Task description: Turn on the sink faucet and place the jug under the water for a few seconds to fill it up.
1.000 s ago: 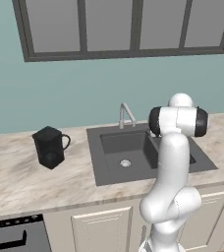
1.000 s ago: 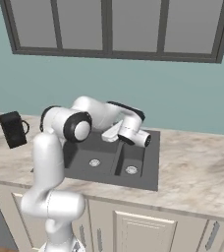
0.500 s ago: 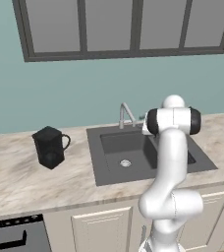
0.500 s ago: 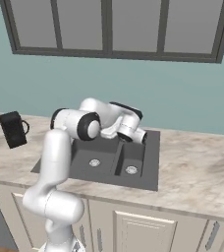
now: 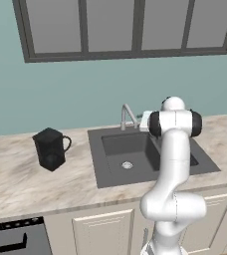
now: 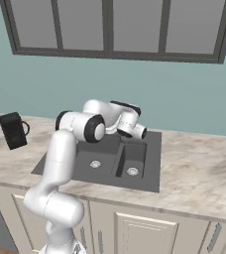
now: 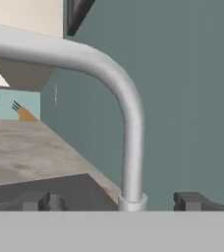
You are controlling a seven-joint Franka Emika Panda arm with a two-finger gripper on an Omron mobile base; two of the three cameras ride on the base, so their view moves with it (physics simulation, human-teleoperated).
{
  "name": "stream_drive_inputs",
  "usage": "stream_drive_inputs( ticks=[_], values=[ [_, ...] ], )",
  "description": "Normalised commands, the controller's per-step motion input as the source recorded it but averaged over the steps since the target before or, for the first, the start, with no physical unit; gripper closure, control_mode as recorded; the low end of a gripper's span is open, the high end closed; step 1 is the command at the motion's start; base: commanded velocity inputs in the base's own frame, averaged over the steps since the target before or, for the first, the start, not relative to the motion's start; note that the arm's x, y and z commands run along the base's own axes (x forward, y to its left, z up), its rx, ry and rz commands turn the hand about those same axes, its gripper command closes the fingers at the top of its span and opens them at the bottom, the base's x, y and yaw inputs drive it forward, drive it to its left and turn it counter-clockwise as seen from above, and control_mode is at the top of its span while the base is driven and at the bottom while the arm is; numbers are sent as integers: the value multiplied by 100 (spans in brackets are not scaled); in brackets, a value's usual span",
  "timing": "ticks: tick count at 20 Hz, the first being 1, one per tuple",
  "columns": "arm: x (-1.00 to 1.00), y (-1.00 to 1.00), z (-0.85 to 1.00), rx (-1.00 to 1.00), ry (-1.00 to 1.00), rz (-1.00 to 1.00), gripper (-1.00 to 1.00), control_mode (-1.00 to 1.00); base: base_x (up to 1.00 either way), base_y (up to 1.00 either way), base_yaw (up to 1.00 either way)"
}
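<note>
- Gripper is seen with fingers spread wide, one dark tip either side of the sink faucet; nothing is pinched.
- Faucet is placed at the back rim of the sink, spout arched over the basin.
- The jug is stood upright on the counter, left of the sink, well apart from the hand.

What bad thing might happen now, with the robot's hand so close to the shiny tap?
The open gripper sits right at the base of the thin silvery metal faucet, so it might bump the neck and miss the lever. The boxy black jug stands far off on the counter, so water may run unused for a while.
</note>
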Motion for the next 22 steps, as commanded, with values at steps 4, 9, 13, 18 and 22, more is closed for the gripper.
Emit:
stream_drive_inputs(
  ticks=[4, 9, 13, 18, 22],
  values=[
    [39, 0, -4, 0, 6, 0, -100, -100, 0, 0, 0],
    [37, 0, -14, 0, 6, 0, -100, -100, 0, 0, 0],
    [33, 0, -21, 0, 6, 0, -100, -100, 0, 0, 0],
    [31, 0, -22, 0, 5, 0, -100, -100, 0, 0, 0],
    [31, 0, -26, 0, 3, 0, -100, -100, 0, 0, 0]
  ],
)
